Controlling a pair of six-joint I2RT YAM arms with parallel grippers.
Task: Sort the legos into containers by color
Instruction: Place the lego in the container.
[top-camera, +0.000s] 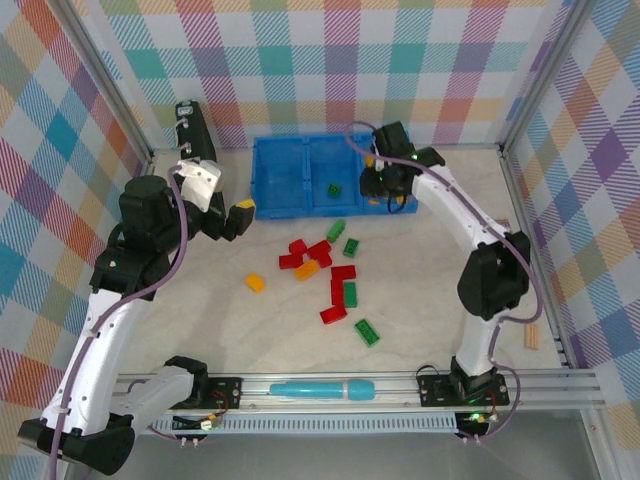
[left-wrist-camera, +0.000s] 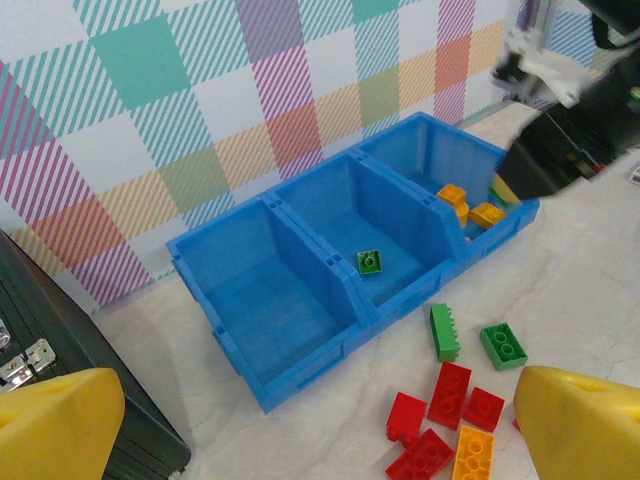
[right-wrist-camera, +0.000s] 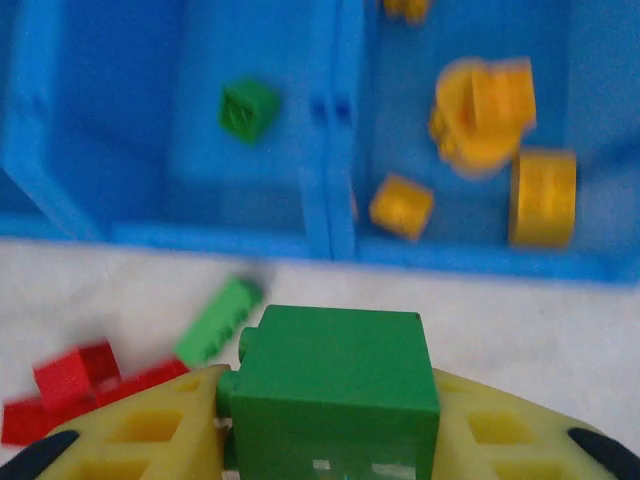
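Legos: seven red, four green and two yellow-orange lie loose on the worktop (top-camera: 200, 320), as far as the top view resolves them. Four red legos (top-camera: 305, 252) form a cluster near the centre, with one yellow-orange lego (top-camera: 307, 269) touching its near side. The second yellow-orange lego (top-camera: 255, 283) lies apart to the left. Two green legos (top-camera: 343, 238) lie between the cluster and the tray.

The blue tray (top-camera: 280, 175) stands at the far side and has three compartments side by side. The middle compartment holds one green lego (top-camera: 333, 189). The right compartment holds at least four yellow-orange pieces (right-wrist-camera: 402, 205), one of them round.

The right gripper (right-wrist-camera: 330, 440) is at the near edge of the tray. Its jaws are clamped on one green brick (right-wrist-camera: 335, 370).

The left gripper (left-wrist-camera: 315, 420) hangs above the worktop left of the cluster. Its jaws are spread wide and hold nothing.

The worktop is pale with a marbled pattern. Multicoloured checked panels in an aluminium frame enclose it. One black case (top-camera: 192, 130) stands at the far left, one teal cylinder (top-camera: 320, 389) lies at the near edge, and one tan wooden block (top-camera: 533, 337) lies at the right.
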